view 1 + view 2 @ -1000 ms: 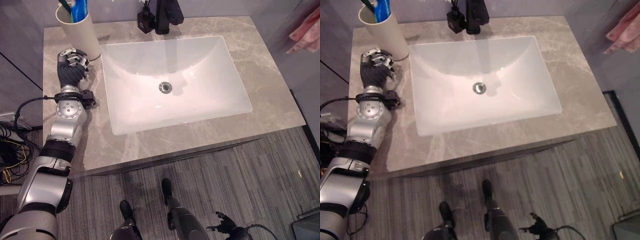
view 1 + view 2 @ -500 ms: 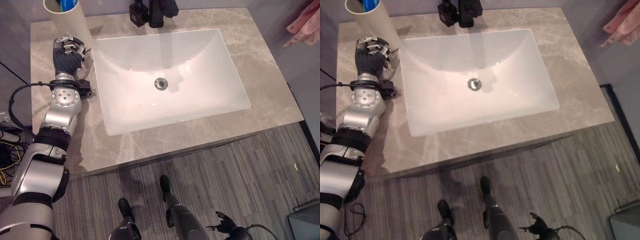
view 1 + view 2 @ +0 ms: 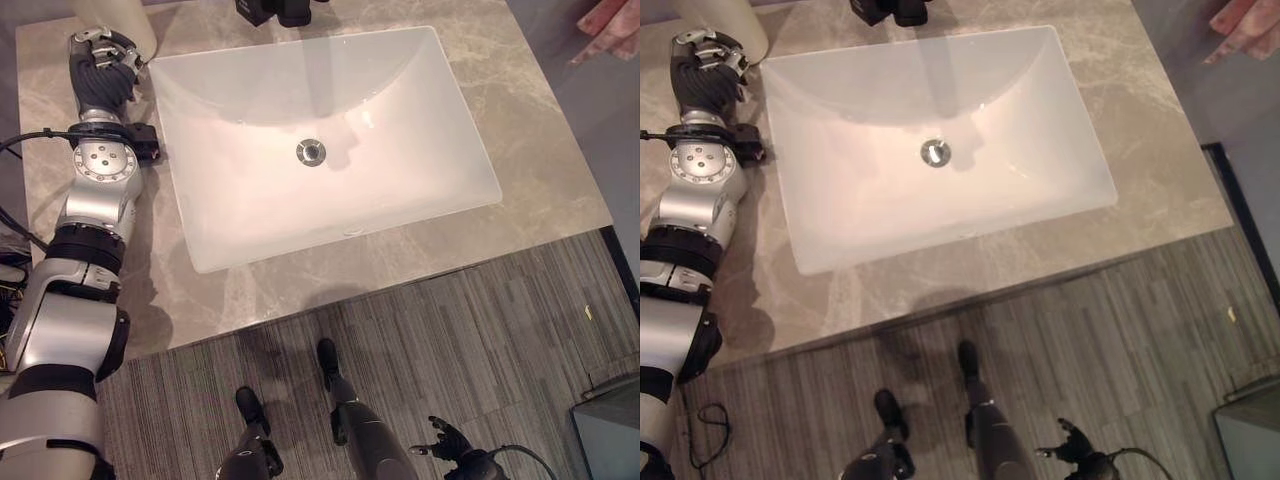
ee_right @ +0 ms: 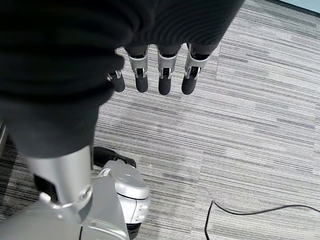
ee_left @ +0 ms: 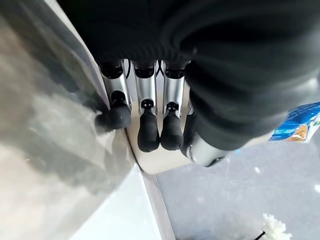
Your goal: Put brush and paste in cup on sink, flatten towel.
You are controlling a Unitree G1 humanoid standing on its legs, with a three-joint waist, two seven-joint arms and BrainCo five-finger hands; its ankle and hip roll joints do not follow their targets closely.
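The cream cup (image 3: 118, 22) stands at the back left corner of the grey stone counter (image 3: 540, 120), cut off by the view's top edge. My left hand (image 3: 98, 72) rests on the counter right beside the cup, fingers (image 5: 148, 134) curled shut with their dark tips close to the cup's wall (image 5: 157, 161). A blue paste tube (image 5: 295, 128) shows past the hand in the left wrist view. A pink towel (image 3: 612, 24) hangs beyond the counter's far right. My right hand (image 4: 160, 75) hangs low over the floor, open and holding nothing.
A white rectangular sink basin (image 3: 400, 150) with a metal drain (image 3: 310, 152) takes up the counter's middle. A black faucet (image 3: 285, 10) stands behind it. Striped grey carpet (image 3: 480, 350) lies in front of the counter.
The camera has moved, so the counter and sink sit higher and further left in the picture. My left hand stays beside the cup.
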